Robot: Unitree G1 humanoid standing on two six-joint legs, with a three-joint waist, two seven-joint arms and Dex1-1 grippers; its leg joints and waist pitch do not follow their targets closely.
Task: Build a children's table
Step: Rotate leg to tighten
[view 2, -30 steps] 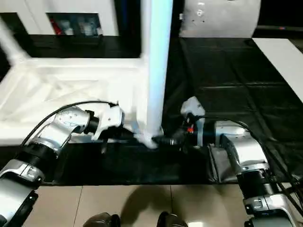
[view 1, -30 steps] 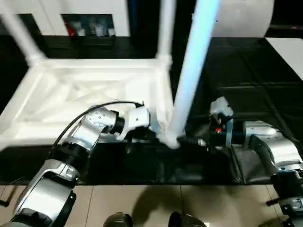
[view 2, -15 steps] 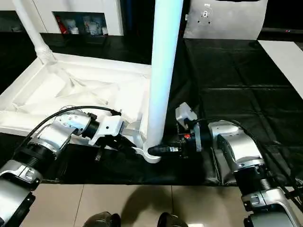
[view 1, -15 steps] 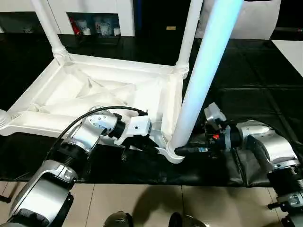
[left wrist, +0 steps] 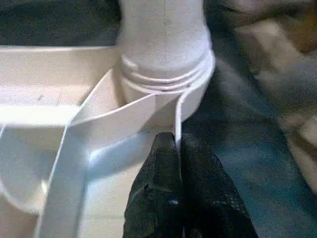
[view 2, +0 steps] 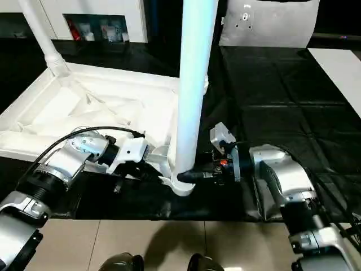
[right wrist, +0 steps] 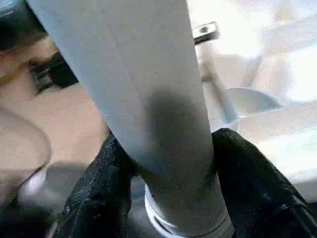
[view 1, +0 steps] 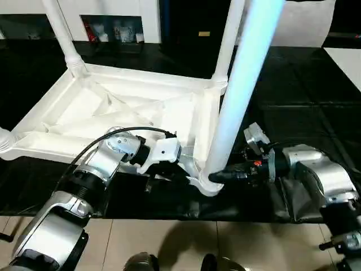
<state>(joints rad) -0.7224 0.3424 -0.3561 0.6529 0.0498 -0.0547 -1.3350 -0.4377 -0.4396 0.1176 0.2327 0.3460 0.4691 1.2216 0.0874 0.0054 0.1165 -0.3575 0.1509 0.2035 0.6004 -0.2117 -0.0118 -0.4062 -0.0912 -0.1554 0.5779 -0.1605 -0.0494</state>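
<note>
The children's table [view 1: 130, 110] lies upside down on a black mat [view 1: 299, 90], ribbed underside facing up, toward the left and middle of the scene. One leg [view 1: 63, 35] rises from its far left corner socket and another [view 1: 228, 42] from the far right corner.

The left gripper [left wrist: 176, 148] reaches in from the left, its two black fingers pressed together on a thin upright rib of the tabletop just beside the near right corner socket [left wrist: 166, 74].

In that socket stands a third leg [view 1: 240, 90], tall and near upright. The right gripper [right wrist: 168, 163] comes in from the right and is clamped around this leg's base, one black finger on each side, just above the socket.

Beyond the mat, at the near edge, lies a tiled floor [view 1: 169, 243].
</note>
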